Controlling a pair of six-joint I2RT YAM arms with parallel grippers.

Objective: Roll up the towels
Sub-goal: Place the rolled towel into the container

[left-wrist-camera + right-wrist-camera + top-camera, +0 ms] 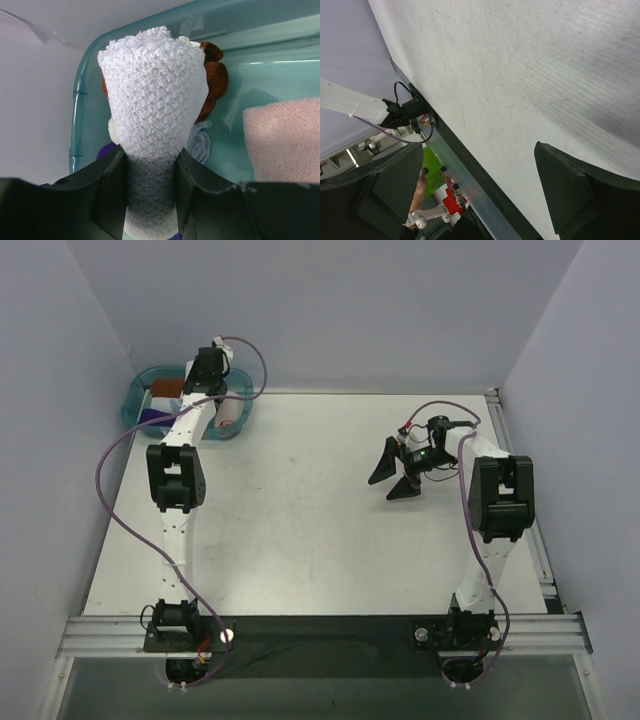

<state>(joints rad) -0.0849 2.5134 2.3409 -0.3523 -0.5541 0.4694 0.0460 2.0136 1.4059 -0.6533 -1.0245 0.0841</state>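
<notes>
1. The left gripper [150, 152] is over the far left corner of the white table [300, 520], inside the teal see-through plastic tub [80, 115] that stands there.
2. Its two black fingers [107, 190] are clamped on the lower part of a pale blue terry towel [152, 90], pinching it in from both sides.
3. The towel stands up from the jaws as a thick, stubby bundle, wider above the grip. It looks rolled, though the wrist view is too close to be sure.
4. A pale pink terry towel [285, 140] lies in the tub to the right of the held one, apart from it, with the tub's floor showing between them.
5. Behind the blue towel a dark brown fuzzy object [217, 80] sits against the tub wall, and a small purple item [106, 150] peeks out low on its left.
6. The right gripper [398, 475] hangs over the right half of the table, nearer the far edge than the near one, well apart from the tub.
7. Its black fingers [565, 190] are spread wide, with only bare tabletop between them
</notes>
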